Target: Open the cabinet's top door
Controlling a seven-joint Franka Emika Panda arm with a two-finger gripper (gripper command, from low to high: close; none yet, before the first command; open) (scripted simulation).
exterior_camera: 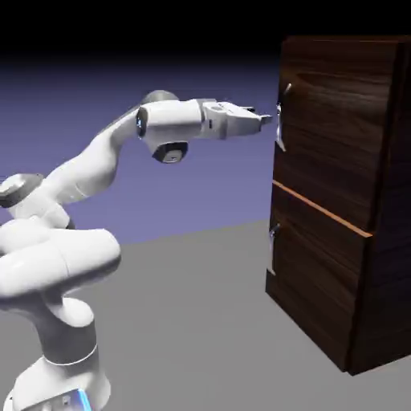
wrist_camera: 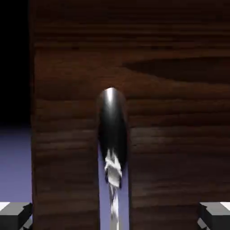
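You see cabinet (exterior_camera: 321, 193): dark wood look, streaked grain | upper handle (wrist_camera: 113, 130): glossy, smooth, metal look | robot arm (exterior_camera: 84, 172): white, smooth, plastic look, soft sheen

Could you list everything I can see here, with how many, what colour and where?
cabinet: one, dark brown wood grain, exterior view's right
top door: one, dark brown, above the seam
lower door: one, dark brown, below the seam
seam: one, orange, between the doors
handles: two, silvery, one per door
floor: one, grey, under the cabinet
backdrop: one, blue-violet fading to black, behind
arm: one, white, exterior view's left
gripper: one, open, grey fingertips, near the top handle
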